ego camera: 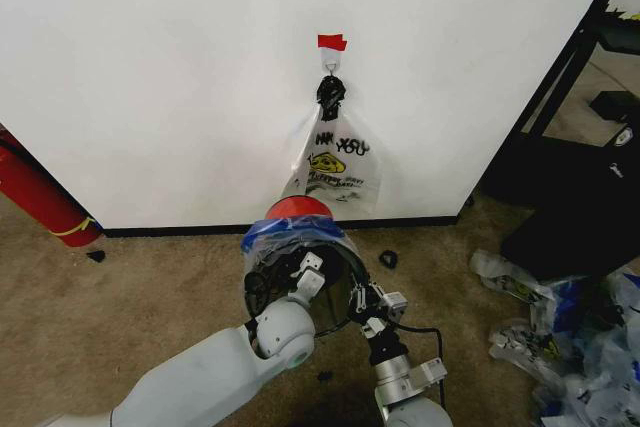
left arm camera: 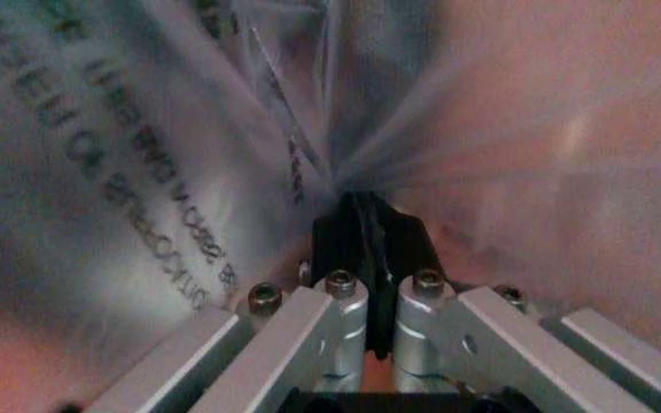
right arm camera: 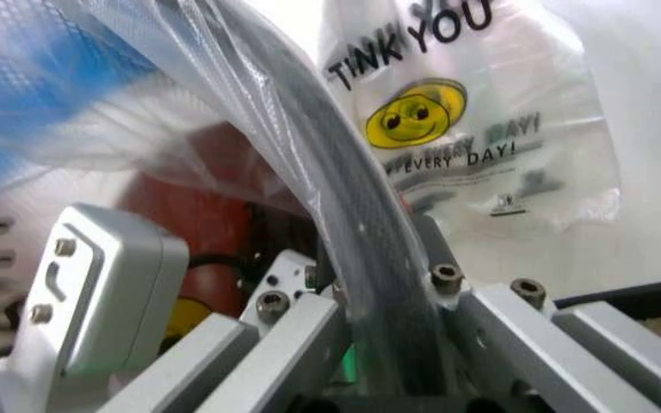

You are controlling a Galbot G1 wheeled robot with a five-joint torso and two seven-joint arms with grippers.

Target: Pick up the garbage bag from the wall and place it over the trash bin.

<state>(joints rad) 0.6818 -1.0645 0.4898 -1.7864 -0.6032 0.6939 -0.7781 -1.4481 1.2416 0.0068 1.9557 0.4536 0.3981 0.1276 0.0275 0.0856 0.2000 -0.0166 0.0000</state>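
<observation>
From the head camera I see the small round black mesh trash bin with its red base tipped toward me on the tan carpet, just in front of the plain white wall and its black baseboard. The thin see-through garbage bag with blue printed patches is draped over the bin's rim, its blue showing along the upper left edge.

My left gripper sits at the mouth of the bin. In the left wrist camera its 2 black fingertips are pressed together on a gathered fold of the garbage bag, with the film fanning out from the pinch and printed text running across it.

My right gripper is at the bin's right edge. In the right wrist camera the dark curved rim of the bin, wrapped in the bag's film, runs down between the 2 silver linkages of that gripper; I cannot tell from here whether its tips are closed on the rim or just straddling it.

Above the bin, a second clear plastic bag with a yellow smiley face and black lettering hangs from a small metal hook on the wall, under a strip of red tape. A pile of clear and blue plastic bags lies on the carpet well to the right, and a red cylinder leans at the left edge.
</observation>
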